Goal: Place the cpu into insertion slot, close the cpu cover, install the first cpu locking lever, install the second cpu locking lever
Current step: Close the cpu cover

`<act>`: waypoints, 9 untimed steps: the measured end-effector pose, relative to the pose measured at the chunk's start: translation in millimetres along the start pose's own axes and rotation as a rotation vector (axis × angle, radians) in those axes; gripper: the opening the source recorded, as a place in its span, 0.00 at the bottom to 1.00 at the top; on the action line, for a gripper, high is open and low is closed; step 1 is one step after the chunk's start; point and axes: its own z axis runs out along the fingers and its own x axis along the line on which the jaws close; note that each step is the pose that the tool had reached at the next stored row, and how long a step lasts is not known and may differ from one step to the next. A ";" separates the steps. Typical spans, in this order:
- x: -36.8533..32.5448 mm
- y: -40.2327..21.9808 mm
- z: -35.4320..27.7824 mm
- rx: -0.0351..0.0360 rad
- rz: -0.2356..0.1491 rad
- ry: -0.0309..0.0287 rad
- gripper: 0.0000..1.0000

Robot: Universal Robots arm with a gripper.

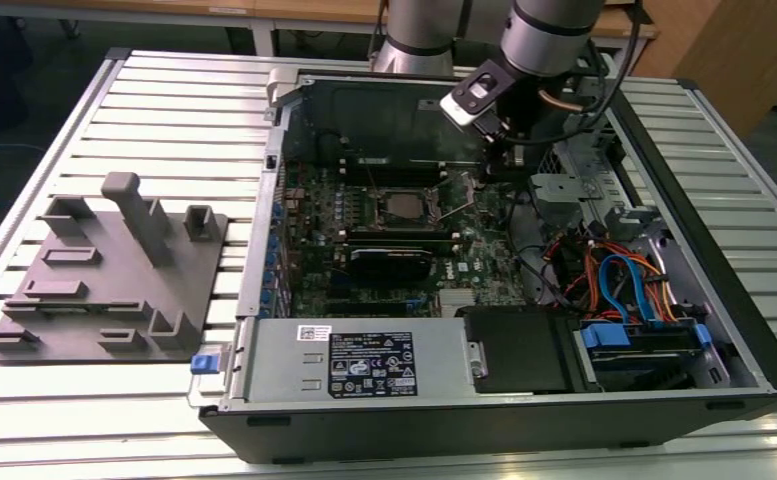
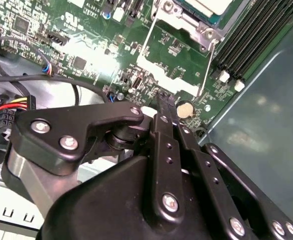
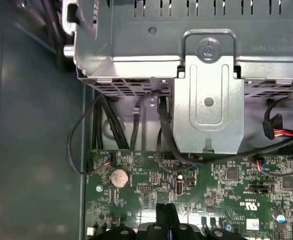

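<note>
Nearest, on the slatted table (image 1: 121, 420), the open computer case (image 1: 495, 430) lies on its side, with a grey fixture plate (image 1: 108, 280) beside it at the exterior view's left. Further in, on the motherboard (image 1: 482, 270), the cpu (image 1: 399, 205) sits seated in the insertion slot (image 1: 373, 206), its metal top exposed. The cpu cover (image 2: 172, 80) is open, swung off the socket toward the gripper, green board visible through its cut-out. Beyond, the gripper (image 2: 162, 100) hangs low over the board, fingers pressed together with nothing seen between them, tips just beside the cover's free edge and near the coin battery (image 2: 185, 109). A metal drive cage (image 3: 206, 100) sits just past the board's edge
</note>
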 end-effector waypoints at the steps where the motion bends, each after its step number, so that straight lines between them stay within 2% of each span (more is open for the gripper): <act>1: 0.0 0.7 0.7 0.0004 0.000 0.0000 0.11; 4: -0.2 2.8 3.6 0.0014 0.000 0.0000 0.11; 9: -0.5 3.8 12.0 0.0020 0.000 0.0000 0.11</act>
